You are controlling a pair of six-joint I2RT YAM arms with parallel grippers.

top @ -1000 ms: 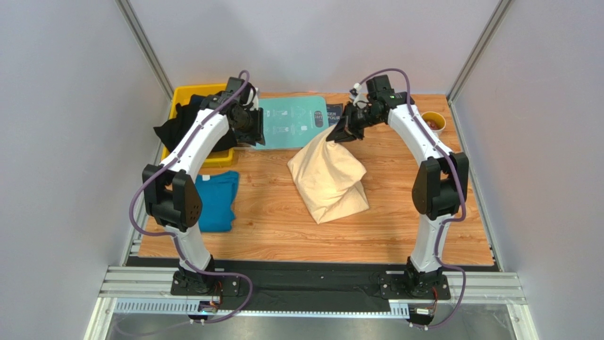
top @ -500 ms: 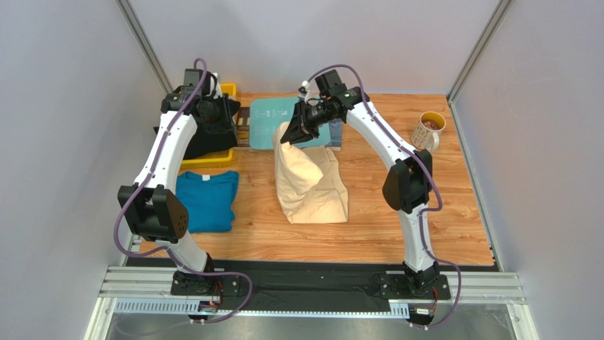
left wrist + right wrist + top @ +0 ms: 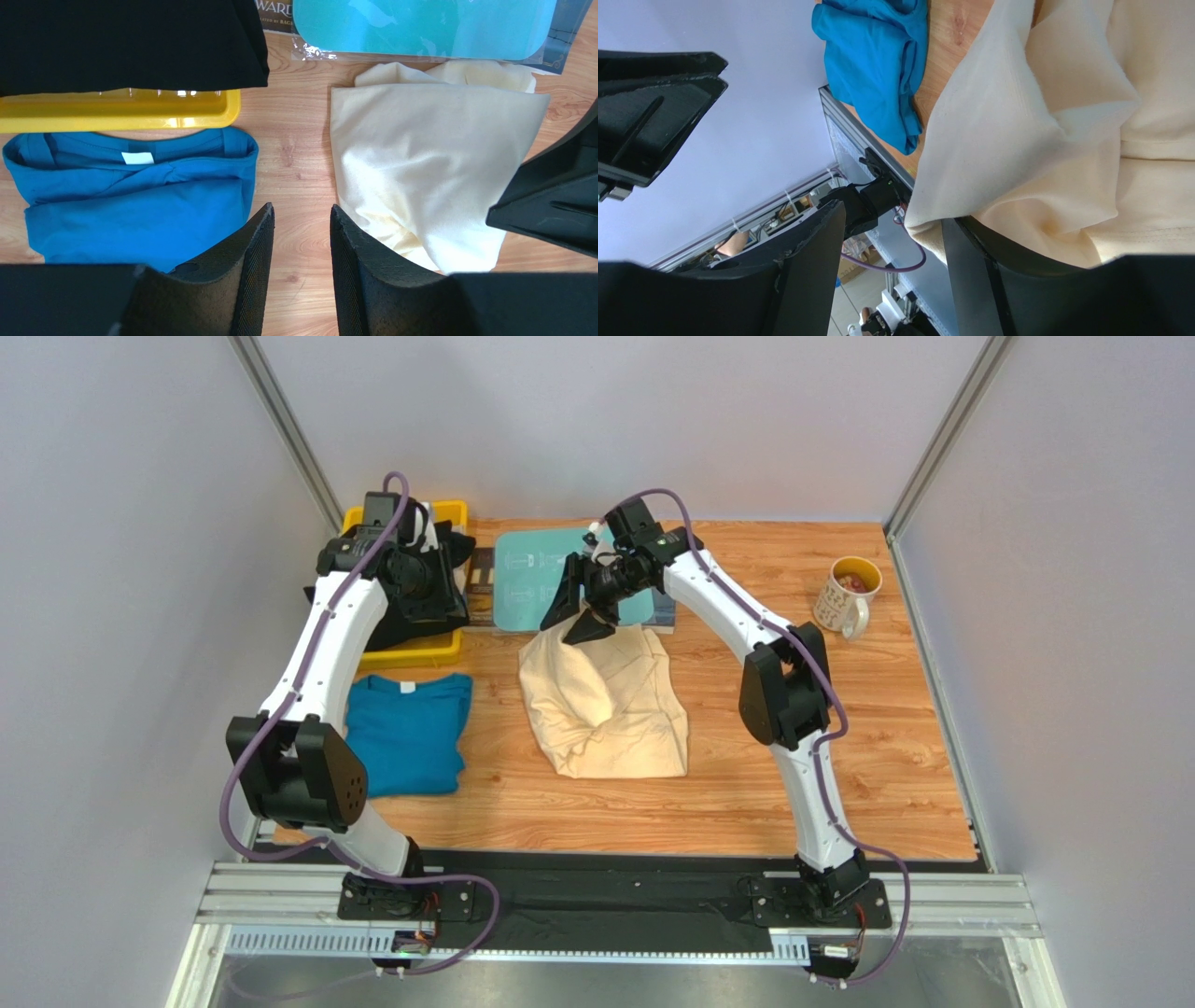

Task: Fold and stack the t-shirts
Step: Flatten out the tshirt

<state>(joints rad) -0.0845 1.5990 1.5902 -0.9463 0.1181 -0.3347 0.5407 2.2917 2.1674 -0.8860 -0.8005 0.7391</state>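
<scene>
My right tool [image 3: 578, 613]: fingers apart, cream t-shirt [image 3: 606, 703] edge draped on one.
My left tool [image 3: 300, 213]: apart, nothing between.
Room: open bench [image 3: 842, 742] right of shirt.

The right gripper [image 3: 572, 622] has swung left and spread its fingers; the cream-yellow t-shirt [image 3: 606, 703], hanging before, now lies slumped on the table [image 3: 898, 756].

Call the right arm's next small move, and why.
Probably move the right pincer left and toward the front, staying at the cream shirt's back-left edge, and close it: its jaws stand open, the shirt lies bunched on the table, and a fold drapes against one finger.
</scene>
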